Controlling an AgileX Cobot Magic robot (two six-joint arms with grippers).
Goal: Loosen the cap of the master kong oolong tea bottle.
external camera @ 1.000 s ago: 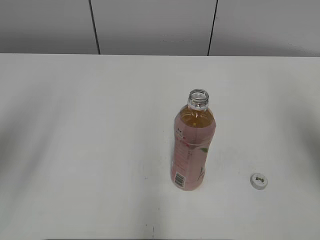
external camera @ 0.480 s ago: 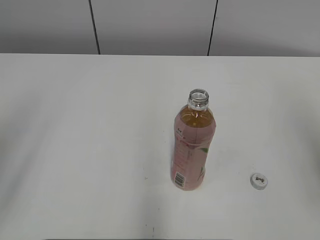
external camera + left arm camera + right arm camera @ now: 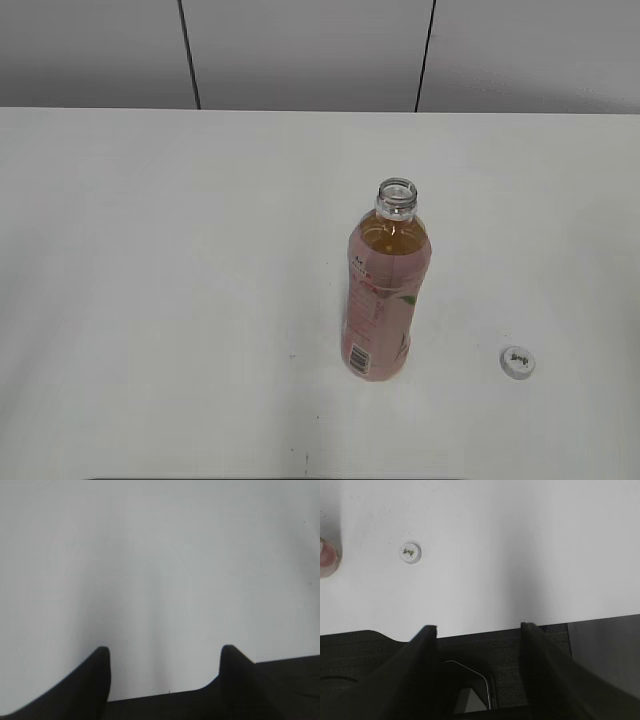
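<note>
The master kong oolong tea bottle [image 3: 385, 295] stands upright on the white table, its neck open with no cap on it. It has amber tea and a pale pink label. Its base edge shows at the left edge of the right wrist view [image 3: 326, 557]. The small white cap [image 3: 517, 361] lies flat on the table to the bottle's right, dark mark up; it also shows in the right wrist view [image 3: 410, 553]. My left gripper [image 3: 165, 652] is open and empty over bare table. My right gripper [image 3: 479, 628] is open and empty near the table's front edge. Neither gripper shows in the exterior view.
The white table [image 3: 160, 250] ends at a grey panelled wall [image 3: 300, 50] at the back. Its dark front edge shows at the bottom of both wrist views.
The faint shadows at the left and right sides of the table have faded away. The bottle and cap have not moved.
</note>
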